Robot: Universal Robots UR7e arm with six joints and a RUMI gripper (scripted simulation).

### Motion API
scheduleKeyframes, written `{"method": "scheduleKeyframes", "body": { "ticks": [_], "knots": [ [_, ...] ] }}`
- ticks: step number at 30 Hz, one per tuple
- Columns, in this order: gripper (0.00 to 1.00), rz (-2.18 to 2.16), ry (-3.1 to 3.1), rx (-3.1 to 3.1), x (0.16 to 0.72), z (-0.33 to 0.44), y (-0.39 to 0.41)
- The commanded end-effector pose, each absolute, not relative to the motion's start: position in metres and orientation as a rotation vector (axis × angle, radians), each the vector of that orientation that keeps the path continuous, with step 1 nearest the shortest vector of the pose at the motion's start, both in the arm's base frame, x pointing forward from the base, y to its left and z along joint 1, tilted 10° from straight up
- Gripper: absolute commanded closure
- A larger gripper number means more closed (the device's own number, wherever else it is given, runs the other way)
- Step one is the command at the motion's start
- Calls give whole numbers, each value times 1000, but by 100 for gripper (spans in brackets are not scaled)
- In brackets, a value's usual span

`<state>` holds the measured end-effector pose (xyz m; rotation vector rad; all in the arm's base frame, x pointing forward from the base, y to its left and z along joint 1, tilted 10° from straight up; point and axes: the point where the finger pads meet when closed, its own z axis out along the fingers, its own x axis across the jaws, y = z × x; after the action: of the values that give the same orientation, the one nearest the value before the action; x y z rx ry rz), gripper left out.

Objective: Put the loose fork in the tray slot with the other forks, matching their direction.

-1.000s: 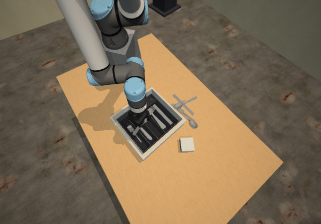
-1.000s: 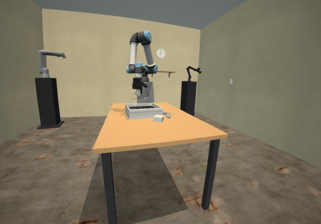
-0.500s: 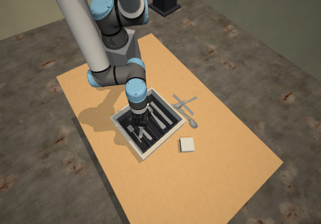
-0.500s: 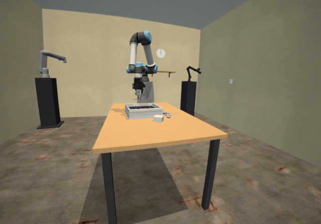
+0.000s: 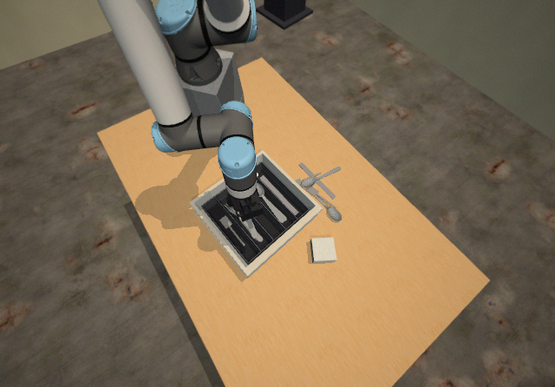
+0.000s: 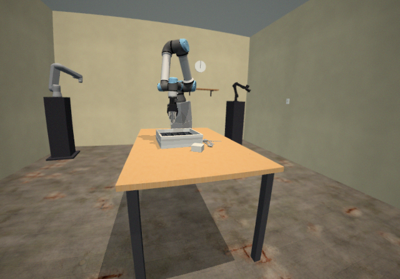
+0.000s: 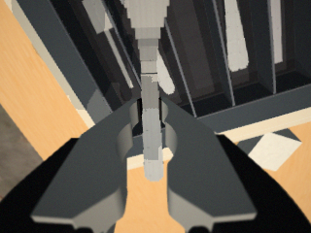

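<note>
My gripper is shut on the handle of the loose grey fork. It holds the fork a little above the dark, divided tray, over its left-middle slots. In the wrist view the fork runs roughly along the slot dividers, with its head end pointing away over the tray. Other pale cutlery lies in the slots below. I cannot tell exactly which slot the fork is over.
Two spoons and a flat knife lie crossed on the wooden table just right of the tray. A white block sits near the tray's front right corner.
</note>
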<state>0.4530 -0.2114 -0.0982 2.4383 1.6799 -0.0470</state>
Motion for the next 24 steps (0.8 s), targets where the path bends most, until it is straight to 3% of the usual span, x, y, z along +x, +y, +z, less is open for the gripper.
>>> {"method": "scheduleKeyframes", "body": {
  "ticks": [1,24],
  "knots": [
    [98,-46,1973,2221,456,-97,-214],
    [98,-53,2071,2130,456,-97,-214]
  ]
}}
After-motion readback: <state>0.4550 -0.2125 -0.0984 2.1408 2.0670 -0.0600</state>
